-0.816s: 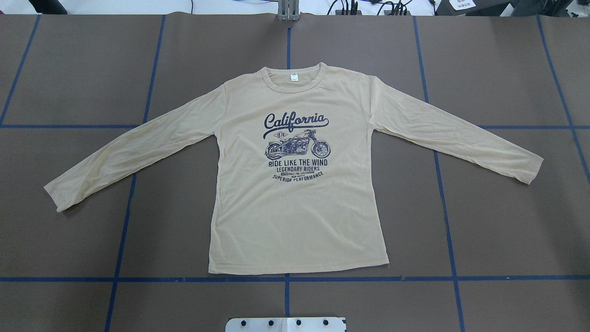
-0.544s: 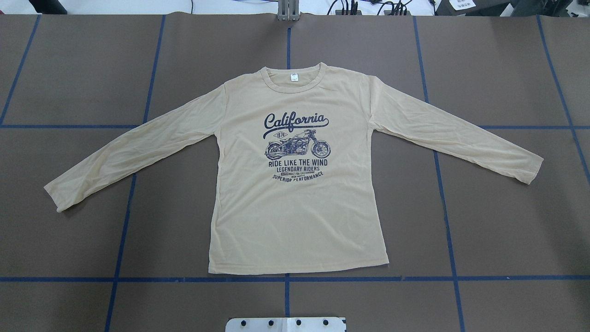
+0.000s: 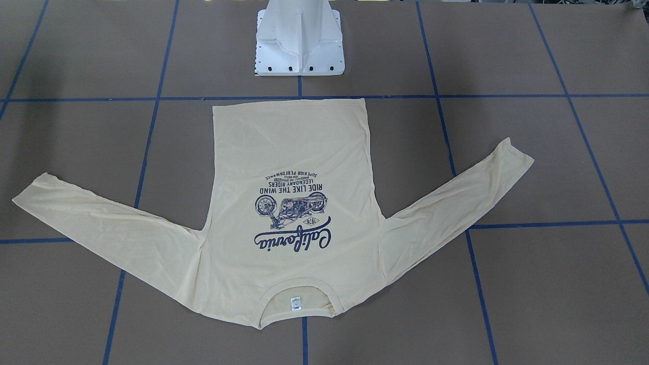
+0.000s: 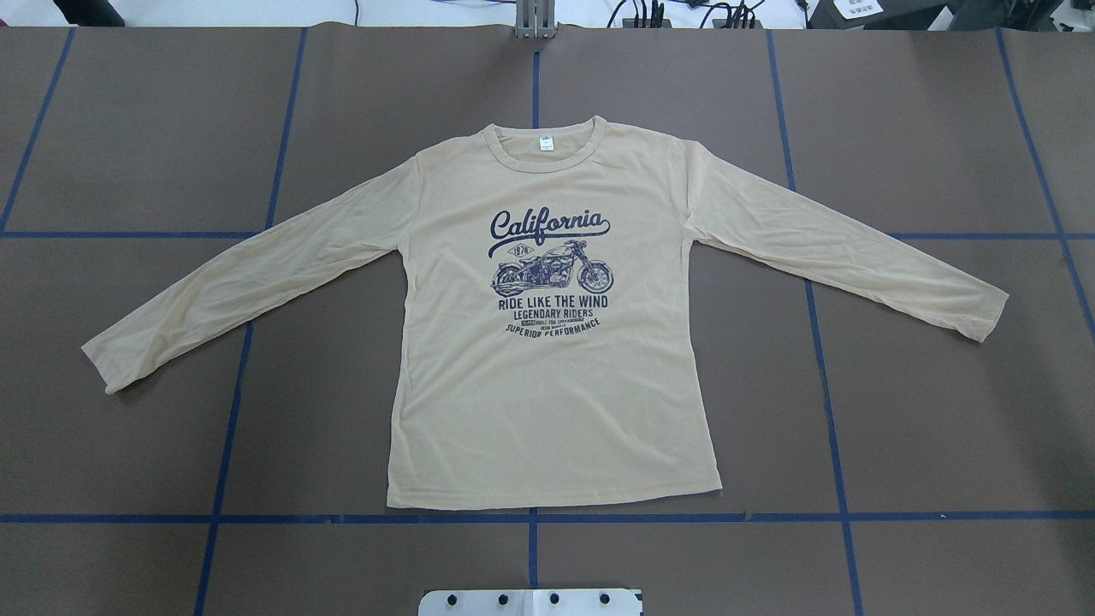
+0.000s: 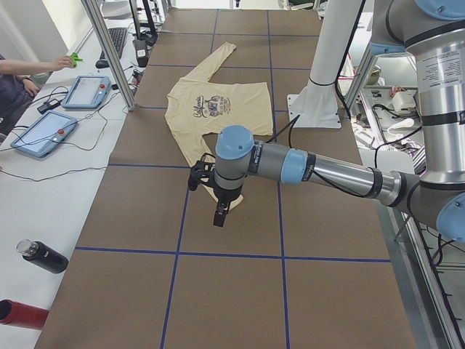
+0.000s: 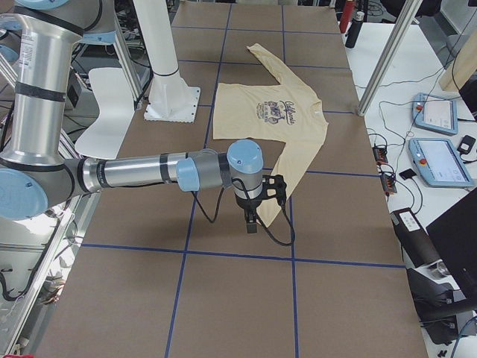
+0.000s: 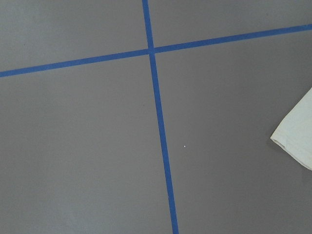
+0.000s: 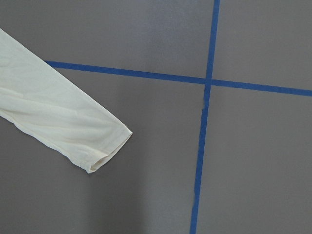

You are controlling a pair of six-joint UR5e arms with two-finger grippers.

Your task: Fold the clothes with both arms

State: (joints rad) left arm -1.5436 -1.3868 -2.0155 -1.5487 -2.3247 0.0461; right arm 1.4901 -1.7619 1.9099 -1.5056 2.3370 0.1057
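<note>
**Cream shirt spread flat, both hands poised by its cuffs**

The brown tabletop (image 4: 941,411), gridded with blue tape lines (image 4: 530,518), carries the pale cream long-sleeved thin shirt (image 4: 547,385). The shirt lies flat and face up between the two hands, with its sleeves stretched out toward them.

The grey metal left arm (image 5: 320,169) and the grey metal right arm (image 6: 134,171) each reach out level over the tabletop, wrists turned down.

The black left hand (image 5: 220,215) points downward near one sleeve cuff (image 7: 295,134). The black right hand (image 6: 251,221) points downward near the other cuff (image 8: 105,141).

Both hands are wide open, and neither visibly holds cloth.

The navy "California" motorcycle print (image 4: 552,274) is on the chest, and a small white neck label (image 4: 546,144) sits at the collar.
</note>
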